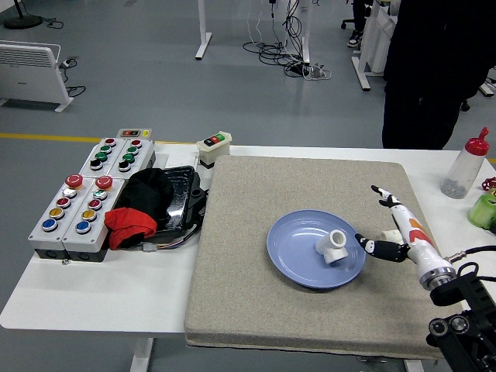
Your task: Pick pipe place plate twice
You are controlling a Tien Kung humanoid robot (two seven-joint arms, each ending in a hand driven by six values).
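Observation:
A blue plate (298, 256) lies on the grey mat (256, 294), at about its middle. A white T-shaped pipe fitting (334, 246) lies in the plate's right half. My right hand (385, 225) hovers just right of the plate, open, with fingers spread and holding nothing. A bit of a second white fitting (390, 234) shows on the mat behind the hand, mostly hidden by it. My left arm is out of view.
Button boxes (85, 198) and a black tray (180, 203) with black and red cloth (129, 225) stand at the left. A squeeze bottle (465, 167) and a green object (484, 208) stand at the far right. A person in black (434, 70) stands beyond the table.

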